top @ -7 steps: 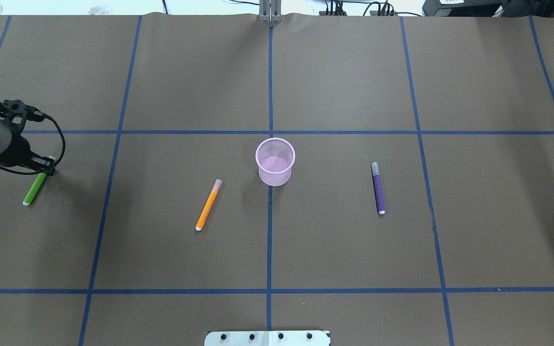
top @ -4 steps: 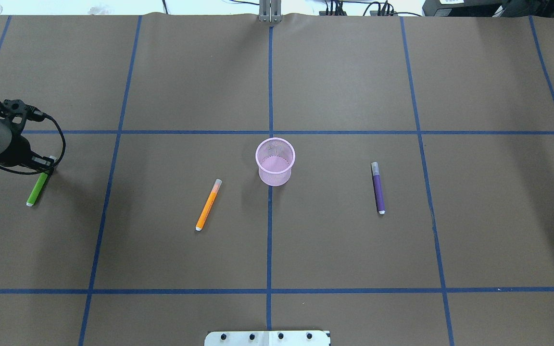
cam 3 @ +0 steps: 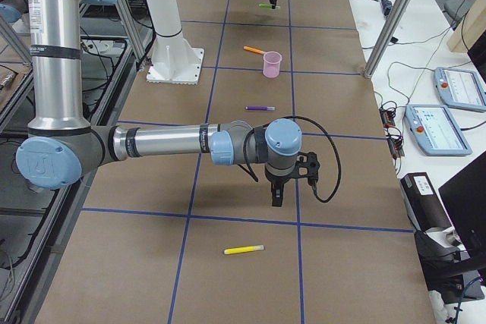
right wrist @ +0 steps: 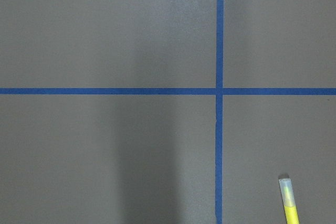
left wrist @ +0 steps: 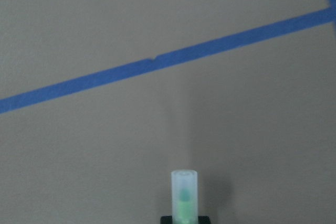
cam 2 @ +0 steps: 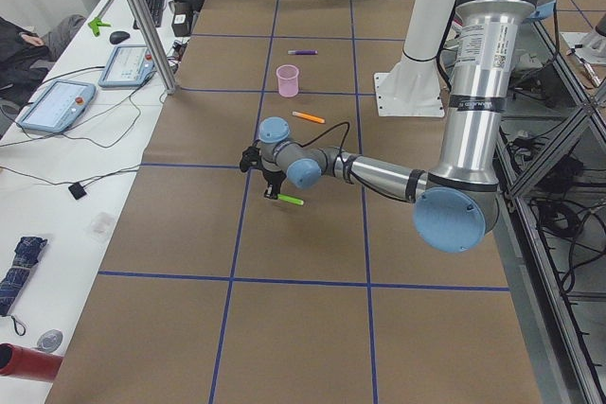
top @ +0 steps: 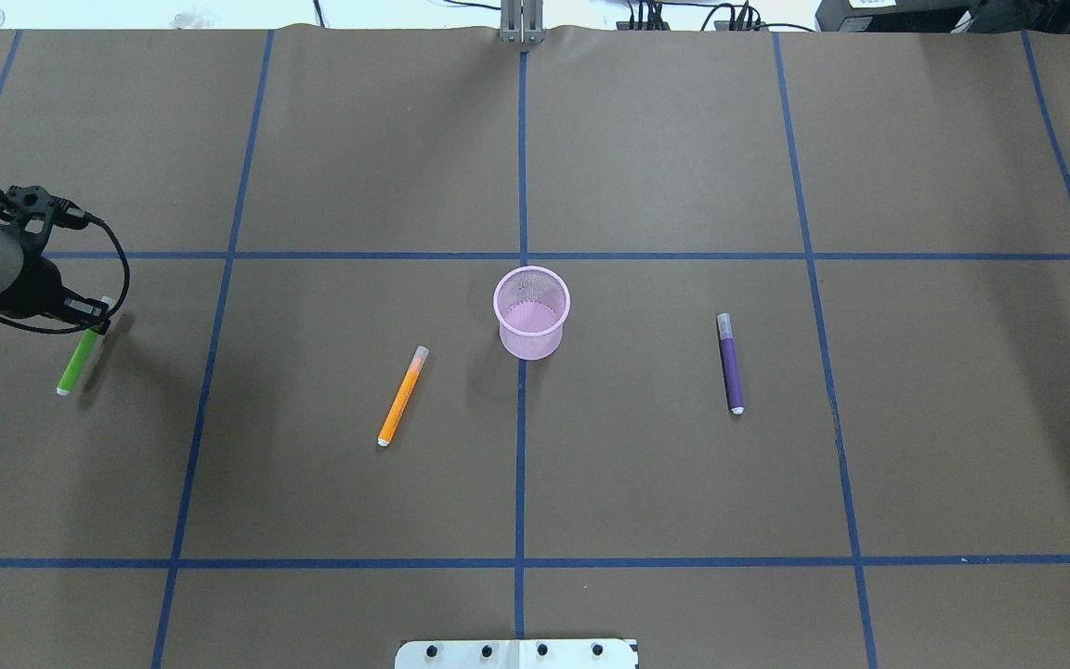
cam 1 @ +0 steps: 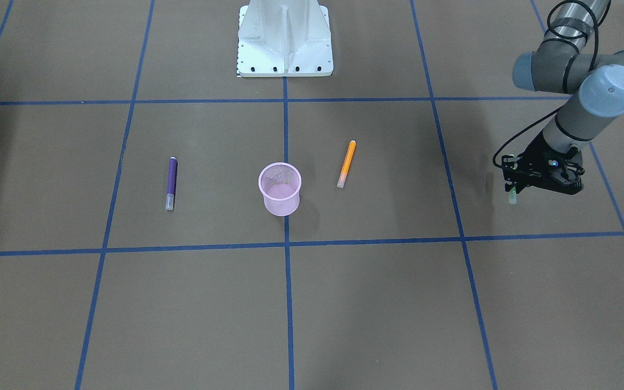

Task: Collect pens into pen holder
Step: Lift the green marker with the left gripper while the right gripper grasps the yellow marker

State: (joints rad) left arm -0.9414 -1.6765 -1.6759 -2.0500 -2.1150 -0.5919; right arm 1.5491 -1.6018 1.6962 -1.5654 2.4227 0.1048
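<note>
While the left claw (top: pixel 96 321) pinches the green pen (top: pixel 76 362), pickup is in hand — next comes carrying it to the pen holder (top: pixel 531 311), far beyond the orange pen (top: pixel 402 396); whether the right claw (cam 3: pixel 276 199) is spread or pressed together cannot be told.

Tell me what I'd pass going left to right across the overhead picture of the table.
Green pen, held in the left gripper → orange pen → pink cup → purple pen.
</note>
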